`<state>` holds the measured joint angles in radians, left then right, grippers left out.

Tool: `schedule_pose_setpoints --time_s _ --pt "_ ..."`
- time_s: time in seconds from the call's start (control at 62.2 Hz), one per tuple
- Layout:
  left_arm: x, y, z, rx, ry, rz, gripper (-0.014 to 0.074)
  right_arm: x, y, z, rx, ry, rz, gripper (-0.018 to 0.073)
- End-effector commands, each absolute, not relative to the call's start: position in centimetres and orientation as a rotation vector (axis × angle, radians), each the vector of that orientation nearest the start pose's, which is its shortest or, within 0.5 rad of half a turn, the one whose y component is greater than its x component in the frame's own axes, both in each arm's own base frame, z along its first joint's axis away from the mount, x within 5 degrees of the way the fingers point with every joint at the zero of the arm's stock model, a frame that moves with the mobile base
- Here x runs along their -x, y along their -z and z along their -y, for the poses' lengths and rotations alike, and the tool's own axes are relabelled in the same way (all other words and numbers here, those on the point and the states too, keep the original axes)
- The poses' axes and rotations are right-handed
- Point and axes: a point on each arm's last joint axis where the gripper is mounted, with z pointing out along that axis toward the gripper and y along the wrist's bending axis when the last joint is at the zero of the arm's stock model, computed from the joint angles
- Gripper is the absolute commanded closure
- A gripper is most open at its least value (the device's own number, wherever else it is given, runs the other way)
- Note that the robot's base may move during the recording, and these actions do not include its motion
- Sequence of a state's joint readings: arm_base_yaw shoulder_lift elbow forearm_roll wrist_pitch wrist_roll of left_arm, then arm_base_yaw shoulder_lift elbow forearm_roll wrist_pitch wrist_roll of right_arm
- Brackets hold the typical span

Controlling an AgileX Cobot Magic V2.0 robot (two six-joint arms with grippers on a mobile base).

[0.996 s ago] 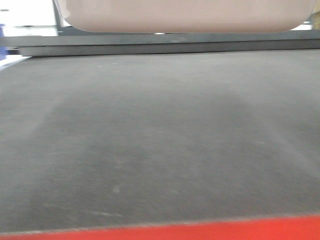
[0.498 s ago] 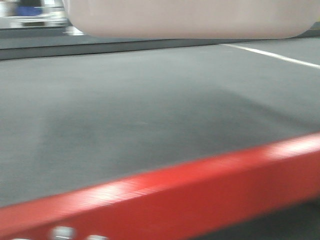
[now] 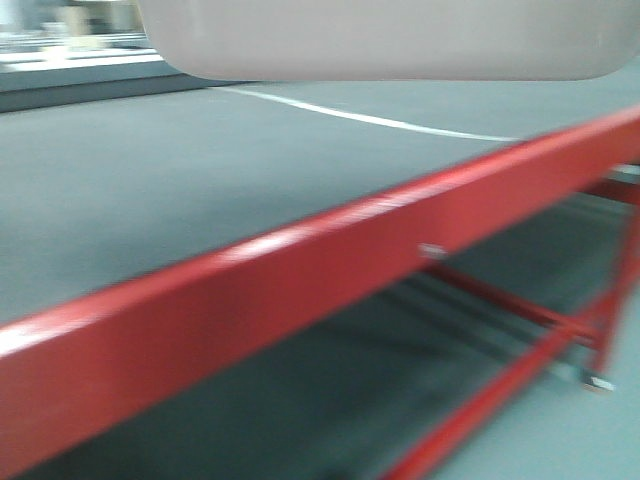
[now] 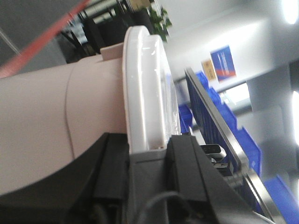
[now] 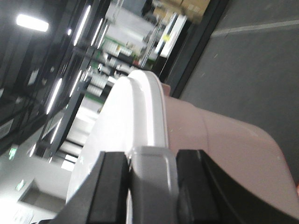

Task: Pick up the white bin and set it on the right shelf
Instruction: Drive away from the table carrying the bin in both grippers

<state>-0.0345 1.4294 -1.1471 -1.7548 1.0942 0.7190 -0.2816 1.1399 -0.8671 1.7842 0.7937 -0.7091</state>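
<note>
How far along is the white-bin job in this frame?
Done: the grab. The left gripper and right gripper are each shut on the white bin at its lid edge, and its underside hangs clear above the grey table top. In hand: the carry, with a red rack rail close to the camera. Left: setting it on the right shelf; the front view shows no steel shelf under it.
</note>
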Motion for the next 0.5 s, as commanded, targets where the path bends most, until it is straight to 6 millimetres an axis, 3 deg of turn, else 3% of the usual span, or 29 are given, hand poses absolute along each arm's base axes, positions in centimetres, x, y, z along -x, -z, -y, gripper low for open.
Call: schedule_pose_setpoints --time_s 0.0,0.482 --pt "-26.04 -42.65 9.78 -0.207 1.956 -1.562 0.0722 -23.04 -40.20 -0.52 -0.452 -1.384 -1.497 0.0491" --pt "-26.03 -42.63 9.78 -0.208 1.955 -1.564 0.0722 -23.04 -40.20 -0.52 -0.452 -1.384 -1.497 0.0491"
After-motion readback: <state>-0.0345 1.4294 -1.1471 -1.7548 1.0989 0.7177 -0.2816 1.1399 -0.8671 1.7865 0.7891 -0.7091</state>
